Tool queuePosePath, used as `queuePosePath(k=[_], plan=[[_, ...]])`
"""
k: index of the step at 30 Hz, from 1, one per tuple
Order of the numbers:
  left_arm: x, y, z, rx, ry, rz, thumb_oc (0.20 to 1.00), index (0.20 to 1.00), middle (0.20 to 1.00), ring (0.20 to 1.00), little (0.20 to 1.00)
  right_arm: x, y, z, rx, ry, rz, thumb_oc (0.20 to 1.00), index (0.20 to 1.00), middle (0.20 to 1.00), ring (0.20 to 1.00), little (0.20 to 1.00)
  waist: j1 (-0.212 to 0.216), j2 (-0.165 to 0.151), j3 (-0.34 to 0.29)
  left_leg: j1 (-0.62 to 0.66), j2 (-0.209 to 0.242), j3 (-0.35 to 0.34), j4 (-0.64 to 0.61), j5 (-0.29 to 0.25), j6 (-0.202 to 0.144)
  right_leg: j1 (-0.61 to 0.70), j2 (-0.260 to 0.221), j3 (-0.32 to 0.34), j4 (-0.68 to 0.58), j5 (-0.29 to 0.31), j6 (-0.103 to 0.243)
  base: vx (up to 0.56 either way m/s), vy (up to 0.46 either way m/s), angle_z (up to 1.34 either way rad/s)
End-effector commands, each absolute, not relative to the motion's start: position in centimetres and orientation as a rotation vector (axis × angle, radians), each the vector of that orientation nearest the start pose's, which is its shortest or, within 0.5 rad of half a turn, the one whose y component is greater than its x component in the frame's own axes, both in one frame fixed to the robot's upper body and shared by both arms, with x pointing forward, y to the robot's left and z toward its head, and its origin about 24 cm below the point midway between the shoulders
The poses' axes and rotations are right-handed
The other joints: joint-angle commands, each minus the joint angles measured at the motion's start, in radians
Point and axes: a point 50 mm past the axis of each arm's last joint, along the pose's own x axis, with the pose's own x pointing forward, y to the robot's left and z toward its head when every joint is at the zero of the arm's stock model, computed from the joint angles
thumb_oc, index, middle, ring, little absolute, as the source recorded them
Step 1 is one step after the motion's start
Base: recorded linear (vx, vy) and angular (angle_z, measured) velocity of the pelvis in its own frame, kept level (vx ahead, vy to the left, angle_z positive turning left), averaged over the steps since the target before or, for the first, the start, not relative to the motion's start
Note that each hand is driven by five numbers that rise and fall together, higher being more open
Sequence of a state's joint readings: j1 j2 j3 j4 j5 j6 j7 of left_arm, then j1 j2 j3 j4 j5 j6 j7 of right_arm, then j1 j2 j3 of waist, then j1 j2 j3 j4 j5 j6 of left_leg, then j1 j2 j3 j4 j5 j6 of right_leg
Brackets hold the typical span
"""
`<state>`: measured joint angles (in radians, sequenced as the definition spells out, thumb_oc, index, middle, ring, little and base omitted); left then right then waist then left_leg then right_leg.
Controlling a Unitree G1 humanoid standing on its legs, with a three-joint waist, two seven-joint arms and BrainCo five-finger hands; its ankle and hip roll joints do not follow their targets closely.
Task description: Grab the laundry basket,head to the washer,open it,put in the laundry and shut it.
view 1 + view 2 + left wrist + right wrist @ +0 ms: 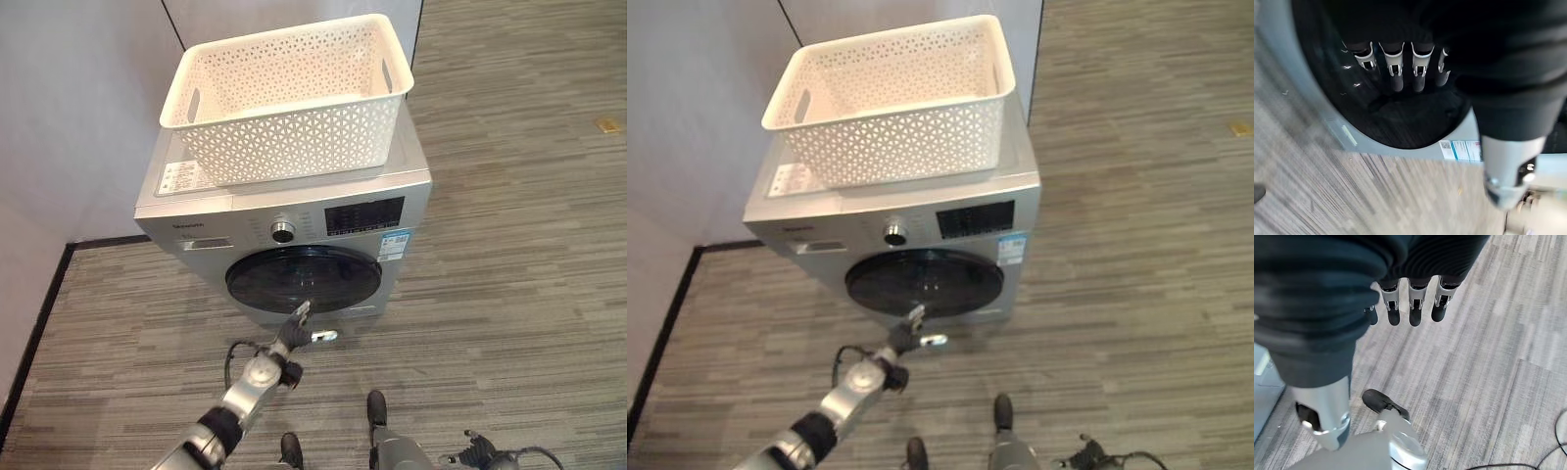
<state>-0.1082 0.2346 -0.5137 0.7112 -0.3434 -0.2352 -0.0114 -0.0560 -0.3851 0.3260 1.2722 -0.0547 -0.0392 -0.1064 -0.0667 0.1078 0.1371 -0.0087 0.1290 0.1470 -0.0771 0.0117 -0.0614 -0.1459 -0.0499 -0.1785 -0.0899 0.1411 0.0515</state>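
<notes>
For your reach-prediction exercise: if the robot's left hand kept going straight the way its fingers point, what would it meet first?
Most likely the washer's dark round door: the left hand points its straight fingers at the glass, with nothing between, though the remaining gap is unclear.

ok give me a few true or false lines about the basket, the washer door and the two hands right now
1. The basket sits on top of the washer. True.
2. The basket holds laundry. False: it looks empty.
3. The washer's door is wide open. False: it is closed.
4. The left hand reaches toward the door with straight fingers. True.
5. The right hand grips the basket. False: it hangs over the floor, fingers relaxed, holding nothing.
</notes>
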Motion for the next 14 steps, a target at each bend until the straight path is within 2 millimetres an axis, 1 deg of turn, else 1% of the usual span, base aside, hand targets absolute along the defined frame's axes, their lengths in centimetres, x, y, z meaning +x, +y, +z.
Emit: queuePosePath(k=[1,2,3,5,7,8,9,10,11,14], plan=[[19.4,16.3,-9.7,0.076,0.550,-0.235,1.000,1.000,1.000,1.000,1.000,8.7,-28.1,-14.9,-0.627,1.256,-0.029,1.000,1.000,1.000,1.000,1.000,0.037,-0.075,-0.009,-0.002,-0.061,-0.038,-0.010,0.023,-0.005,0.080,-0.011,-0.004,0.003,-0.109,0.062,-0.02,0.021,0.20],[19.4,16.3,-9.7,0.076,0.550,-0.235,1.000,1.000,1.000,1.000,1.000,8.7,-28.1,-14.9,-0.627,1.256,-0.029,1.000,1.000,1.000,1.000,1.000,0.037,-0.075,-0.008,-0.002,-0.061,-0.038,-0.010,0.023,-0.005,0.080,-0.011,-0.004,0.003,-0.110,0.062,-0.03,0.032,0.25],[17.4,17.7,-11.3,0.100,0.649,-0.174,1.000,1.000,1.000,1.000,1.000,8.4,-28.3,-14.9,-0.616,1.268,-0.043,1.000,1.000,1.000,1.000,1.000,0.053,-0.071,-0.014,0.004,-0.066,-0.048,-0.007,0.024,-0.003,0.093,-0.015,-0.015,0.003,-0.112,0.059,-0.02,0.025,0.37],[14.9,19.0,-12.9,0.140,0.766,-0.133,1.000,1.000,1.000,1.000,1.000,8.1,-28.3,-15.0,-0.610,1.281,-0.042,1.000,1.000,1.000,1.000,1.000,0.066,-0.069,-0.022,0.011,-0.072,-0.059,-0.001,0.020,0.000,0.110,-0.020,-0.027,0.003,-0.114,0.057,-0.02,0.034,0.35],[13.0,19.5,-14.2,0.155,0.865,-0.095,1.000,1.000,1.000,1.000,1.000,7.6,-28.3,-15.1,-0.603,1.300,-0.038,1.000,1.000,1.000,1.000,1.000,0.075,-0.068,-0.029,0.018,-0.075,-0.066,0.002,0.018,0.002,0.122,-0.025,-0.036,0.003,-0.115,0.055,-0.01,0.022,0.22],[13.0,19.5,-14.2,0.155,0.865,-0.095,1.000,1.000,1.000,1.000,1.000,7.6,-28.3,-15.1,-0.604,1.300,-0.038,1.000,1.000,1.000,1.000,1.000,0.074,-0.068,-0.028,0.019,-0.075,-0.066,0.002,0.018,0.002,0.123,-0.025,-0.037,0.003,-0.116,0.055,-0.02,0.017,0.09],[10.8,20.2,-15.3,0.146,0.969,-0.038,1.000,1.000,1.000,1.000,1.000,7.6,-27.9,-15.3,-0.601,1.302,-0.024,1.000,1.000,1.000,1.000,1.000,0.086,-0.070,-0.036,0.028,-0.079,-0.075,0.003,0.015,0.003,0.140,-0.028,-0.048,0.003,-0.118,0.053,-0.02,0.003,0.08],[9.9,20.5,-15.7,0.134,1.019,-0.006,1.000,1.000,1.000,1.000,1.000,7.7,-27.6,-15.4,-0.596,1.300,-0.008,1.000,1.000,1.000,1.000,1.000,0.089,-0.073,-0.045,0.026,-0.081,-0.080,0.005,0.015,0.005,0.142,-0.029,-0.052,0.003,-0.120,0.052,-0.02,0.000,0.16],[9.2,20.8,-16.0,0.120,1.055,0.027,1.000,1.000,1.000,1.000,1.000,7.3,-27.5,-15.5,-0.582,1.311,-0.007,1.000,1.000,1.000,1.000,1.000,0.092,-0.076,-0.050,0.027,-0.082,-0.083,0.006,0.014,0.005,0.147,-0.030,-0.056,0.003,-0.122,0.051,0.01,-0.015,0.25],[8.4,20.9,-16.3,0.055,1.087,0.091,1.000,1.000,1.000,1.000,1.000,5.8,-26.6,-16.0,-0.552,1.354,0.007,1.000,1.000,1.000,1.000,1.000,0.097,-0.085,-0.064,0.032,-0.088,-0.097,0.007,0.011,0.010,0.162,-0.033,-0.067,0.003,-0.122,0.050,0.00,-0.006,0.11]])
